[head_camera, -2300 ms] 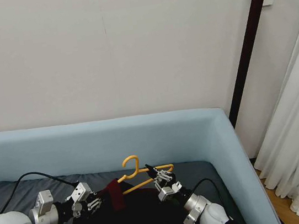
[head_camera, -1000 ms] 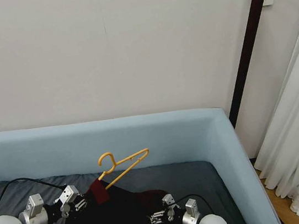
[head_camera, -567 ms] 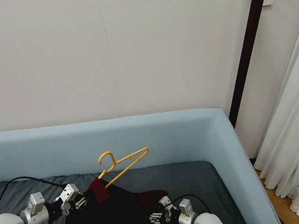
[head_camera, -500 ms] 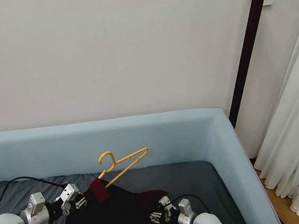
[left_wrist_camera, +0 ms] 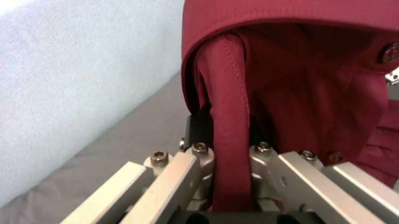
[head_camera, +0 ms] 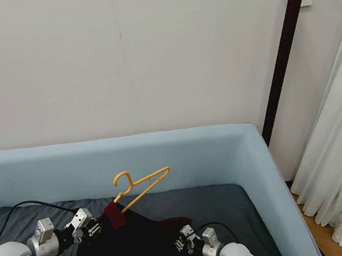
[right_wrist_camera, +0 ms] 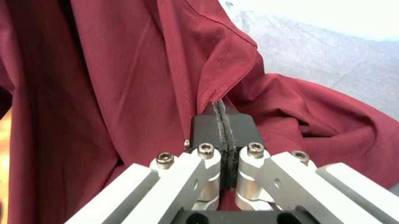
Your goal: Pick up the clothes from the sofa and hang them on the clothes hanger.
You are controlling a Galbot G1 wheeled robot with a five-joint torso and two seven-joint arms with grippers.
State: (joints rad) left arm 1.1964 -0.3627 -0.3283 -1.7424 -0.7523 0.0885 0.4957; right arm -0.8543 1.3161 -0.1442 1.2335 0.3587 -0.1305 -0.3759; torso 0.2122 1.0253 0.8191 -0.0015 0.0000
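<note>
Evidently soft, light and limp, the dark red shirt [head_camera: 130, 248] lies at lower centre on the blue sofa [head_camera: 247, 174], with a stiff yellow hanger [head_camera: 142, 186] poking from its collar. The left gripper [head_camera: 93, 229] pinches the collar fold and the right gripper [head_camera: 182, 244] is clamped on a front edge. These 2 holds should suit it. The backrest crowds behind, leaving room upward.

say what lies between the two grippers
The dark red shirt: the head view shows it stretching from the left gripper to the right gripper, each shut on its fabric.
</note>
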